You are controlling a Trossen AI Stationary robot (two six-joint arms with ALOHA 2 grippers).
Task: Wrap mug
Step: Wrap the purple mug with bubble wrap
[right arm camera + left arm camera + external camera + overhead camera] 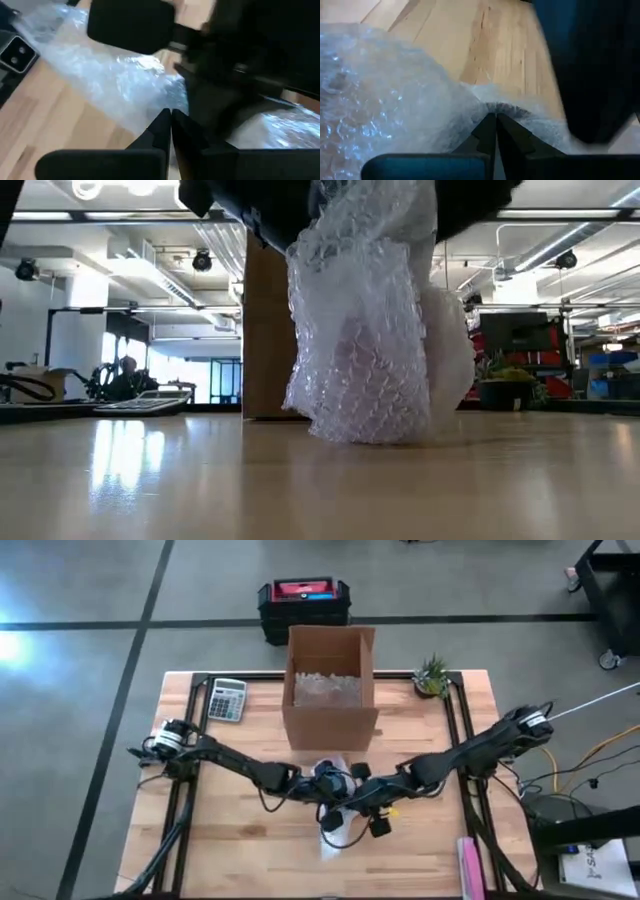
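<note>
Mid-desk (250, 830), we see both end effectors, left (495, 131) and right (169, 127), clenched on bubble wrap (365, 350) bundling the mug between them.

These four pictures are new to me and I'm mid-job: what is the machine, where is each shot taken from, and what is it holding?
Two dark robot arms work at a wooden table. The high view looks straight down, the low view looks level across the tabletop, and each wrist view looks past that arm's own fingers. The left gripper and right gripper are both pinched shut on the clear bubble wrap bundle at mid-table; the mug itself is hidden inside. Behind stand an open brown cardboard box, a grey calculator and a small potted green plant.
</note>
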